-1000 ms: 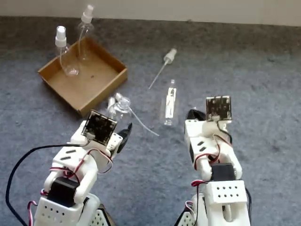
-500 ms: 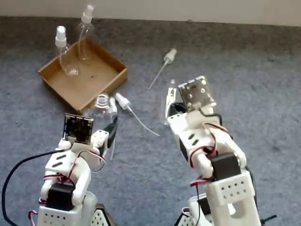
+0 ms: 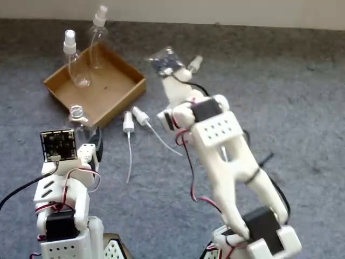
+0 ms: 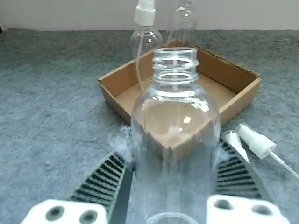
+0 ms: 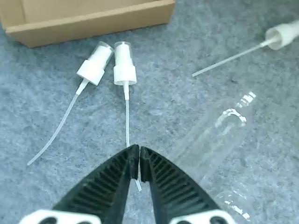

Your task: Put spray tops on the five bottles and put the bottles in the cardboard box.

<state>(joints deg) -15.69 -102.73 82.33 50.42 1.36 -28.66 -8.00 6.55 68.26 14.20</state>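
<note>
Left claw (image 4: 173,161) pinches an open-necked bottle (image 4: 175,112), neck up, with a ribbed jaw pressed to each side of it, just outside the near corner of the box (image 4: 233,100). Its wrist view looks through the clear bottle into the box. The high view adds the two capped bottles (image 3: 75,67) standing inside, one by the box's far-left wall and one at its far corner. Right claw (image 5: 135,156) hangs with its jaws pressed almost together, a thin slit between them, off the box's near-right wall. Its wrist view shows two loose tops (image 5: 124,65) on the carpet (image 3: 302,108), side by side, heads toward the box and tubes trailing away. Farther from the box lies a flat bottle (image 5: 215,140). From above, the right arm crosses that bottle's spot. A third top (image 3: 195,62) lies beyond, well apart from the box.
</note>
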